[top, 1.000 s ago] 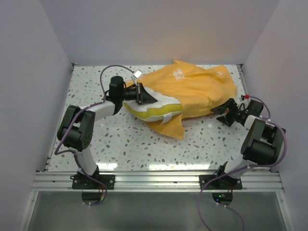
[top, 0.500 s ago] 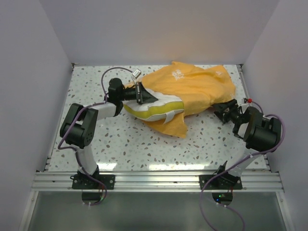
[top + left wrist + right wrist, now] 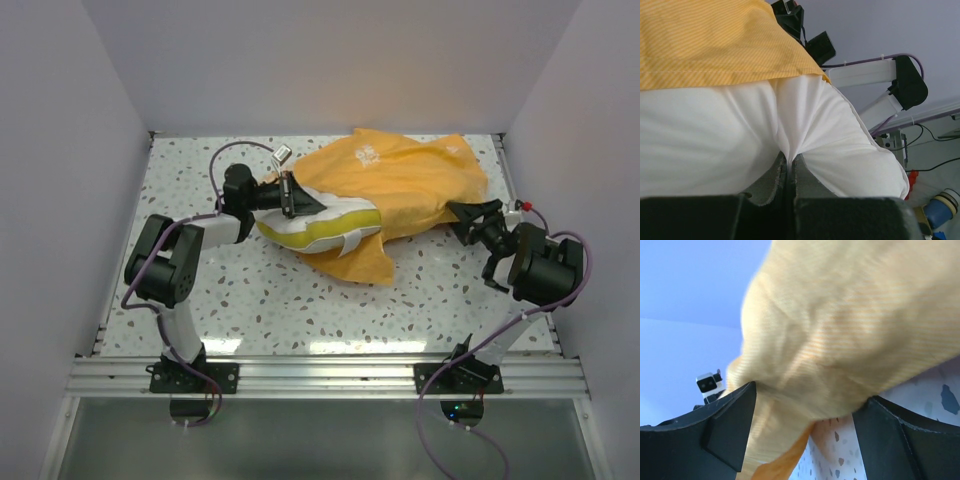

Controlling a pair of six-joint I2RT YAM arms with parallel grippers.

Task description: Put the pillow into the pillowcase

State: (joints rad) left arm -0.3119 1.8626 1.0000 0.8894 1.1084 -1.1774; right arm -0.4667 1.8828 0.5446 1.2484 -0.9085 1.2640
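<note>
The speckled surface (image 3: 250,300) is enclosed by pale walls on three sides. The pillowcase (image 3: 410,190), an orange-yellow cloth, is spread in a rumpled heap along the far edge, from about the middle to the far right corner, with one loose flap trailing toward the centre of the surface. Its printed face is turned up.

The pillow (image 3: 320,225) is seen partly inside the pillowcase. Its cream-white end, with the yellow-green strip, is left sticking out of the opening on the left, a little left of centre and well in from the far edge. The rest is covered by the orange cloth.

The left arm (image 3: 165,265) is stretched from the near left edge toward the pillow. The right arm (image 3: 535,275) is folded close to the right edge.

The left end effector (image 3: 293,196) is clamped on the pillow: in the left wrist view a fold of white fabric is pinched between the closed fingers (image 3: 771,177), just below the pillowcase hem.

The right end effector (image 3: 478,217) is held wide apart at the right end of the pillowcase. In the right wrist view the orange cloth is seen bulging between the spread fingers (image 3: 730,420), and no pinch is shown.
</note>
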